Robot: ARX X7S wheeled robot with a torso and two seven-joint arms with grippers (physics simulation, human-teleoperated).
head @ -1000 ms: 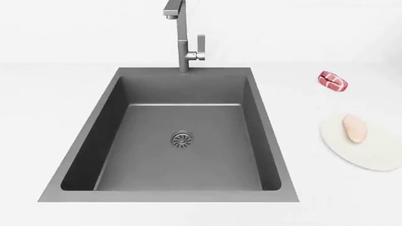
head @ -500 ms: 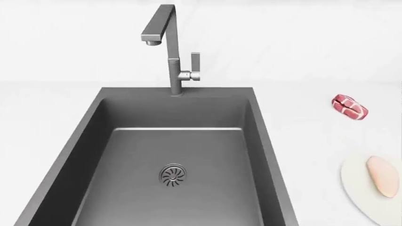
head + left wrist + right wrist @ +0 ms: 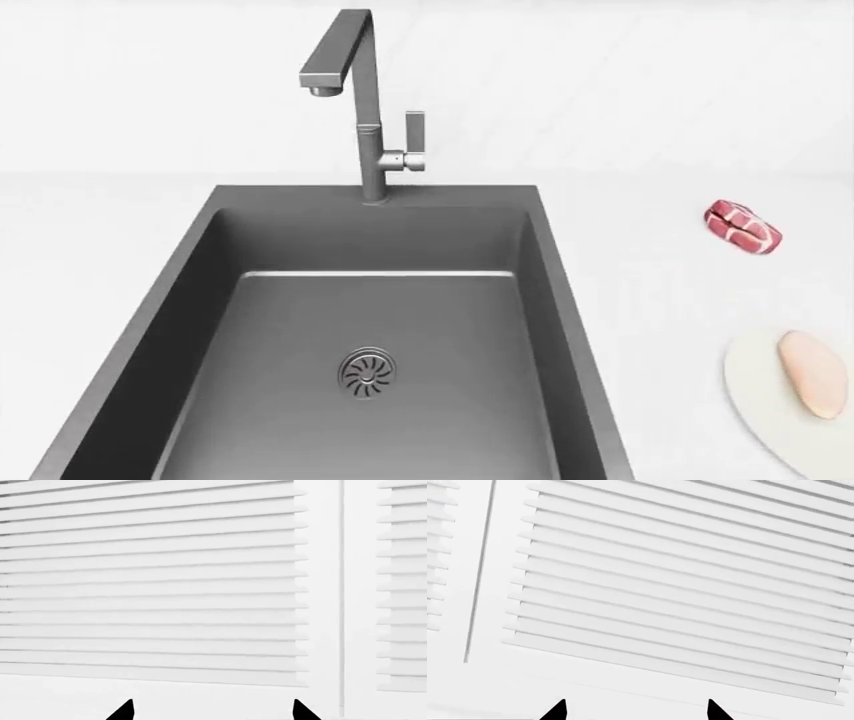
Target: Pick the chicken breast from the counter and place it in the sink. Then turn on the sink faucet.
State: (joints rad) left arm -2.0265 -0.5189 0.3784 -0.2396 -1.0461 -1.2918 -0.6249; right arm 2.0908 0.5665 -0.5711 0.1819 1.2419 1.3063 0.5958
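The chicken breast lay on a white plate on the counter, right of the sink. Both grippers, right and left, faced slatted panels, jaws apart and apparently empty, nowhere near it. The right should descend squarely astride the meat.

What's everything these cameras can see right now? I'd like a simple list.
Dark grey rectangular sink basin: one, sunk into the counter, centre.
Round metal drain: one, silver, basin floor.
Tall grey squared metal faucet: one, behind the basin, side lever.
Plain white countertop: one, around the basin.
Red white-marbled meat chunk: one, counter right of the basin.
Pale pink oblong chicken breast: one, on the plate.
Round white plate: one, far right.
White slatted shutters: wrist views.
Left pincer: black tips apart.
Right pincer: black tips apart.
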